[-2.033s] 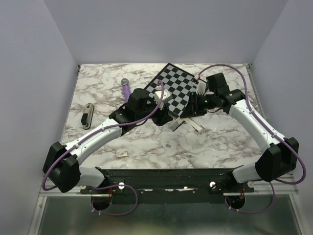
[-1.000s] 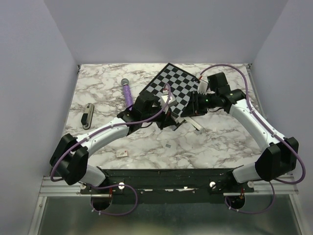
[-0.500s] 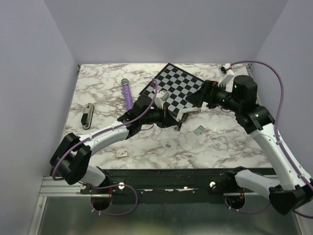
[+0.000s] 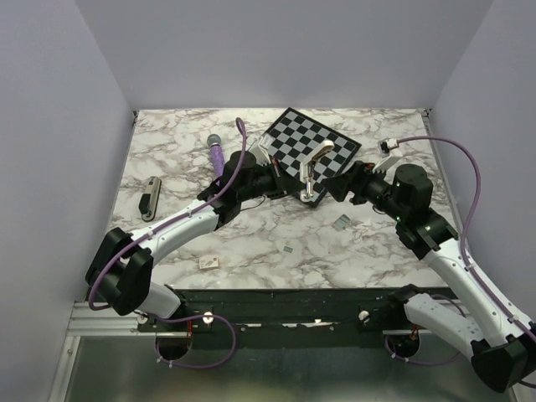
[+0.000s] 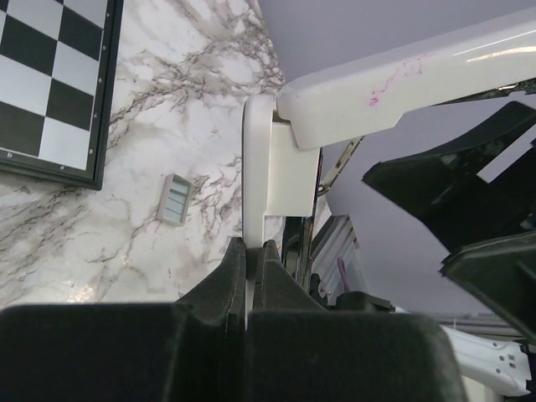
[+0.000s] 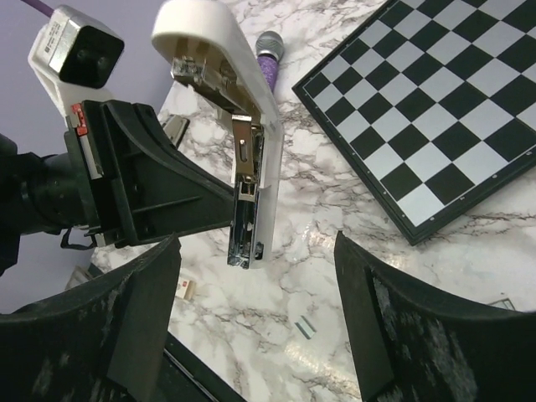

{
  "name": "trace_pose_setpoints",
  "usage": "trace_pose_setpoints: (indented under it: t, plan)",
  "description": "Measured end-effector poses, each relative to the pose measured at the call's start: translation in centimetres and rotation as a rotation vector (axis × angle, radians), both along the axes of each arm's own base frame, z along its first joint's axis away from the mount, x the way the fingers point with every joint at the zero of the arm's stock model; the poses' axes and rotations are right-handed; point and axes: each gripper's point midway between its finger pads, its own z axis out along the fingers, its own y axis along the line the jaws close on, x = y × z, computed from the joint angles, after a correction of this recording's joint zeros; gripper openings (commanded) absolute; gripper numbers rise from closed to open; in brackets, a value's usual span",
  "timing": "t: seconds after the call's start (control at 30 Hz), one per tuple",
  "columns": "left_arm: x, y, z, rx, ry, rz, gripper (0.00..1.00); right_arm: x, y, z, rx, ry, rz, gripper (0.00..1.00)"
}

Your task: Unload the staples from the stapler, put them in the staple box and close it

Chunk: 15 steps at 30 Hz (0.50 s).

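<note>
A white stapler (image 6: pixel 251 142) hangs above the table, its lid swung up and its silver magazine (image 6: pixel 245 218) pointing down. My left gripper (image 5: pixel 249 251) is shut on the stapler's white base (image 5: pixel 268 167). From above, the stapler (image 4: pixel 314 167) sits at the near edge of the chessboard, with the left gripper (image 4: pixel 295 186) on its left. To its right, my right gripper (image 4: pixel 333 189) stands open and holds nothing. In the right wrist view the wide-apart fingers (image 6: pixel 142 310) frame the magazine's tip without touching it. Short staple strips (image 4: pixel 341 222) (image 6: pixel 306 327) lie on the marble.
A chessboard (image 4: pixel 293 138) lies at the back centre, with a purple cylinder (image 4: pixel 217 157) to its left. A slim black-and-silver stapler-like tool (image 4: pixel 151 198) rests at the far left. A small tag (image 4: pixel 208 263) and a tiny staple strip (image 4: pixel 289 249) lie nearer the front.
The left gripper has closed on the stapler, and its lid now stands open. The right gripper has let go, opened wide and drawn back to the right.
</note>
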Motion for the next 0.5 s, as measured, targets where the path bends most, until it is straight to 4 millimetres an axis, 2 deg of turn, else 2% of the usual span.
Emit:
trace_pose_setpoints:
  t: [0.17,0.37,0.43,0.5]
  plan:
    - [0.4,-0.2,1.3,-0.024,-0.003,0.016,0.00,0.7,2.2,-0.5,0.005,-0.006,0.017,0.76]
    - [0.6,0.0,1.0,-0.015,0.008,0.030,0.00,2.7,4.5,-1.2,-0.032,0.016,0.006,0.71]
    - [0.6,0.0,0.9,-0.013,0.011,0.030,0.00,3.8,5.1,-1.2,-0.045,0.016,-0.019,0.66]
    - [0.6,0.0,0.9,-0.013,0.011,0.030,0.00,4.1,5.4,-1.3,-0.052,0.015,-0.022,0.62]
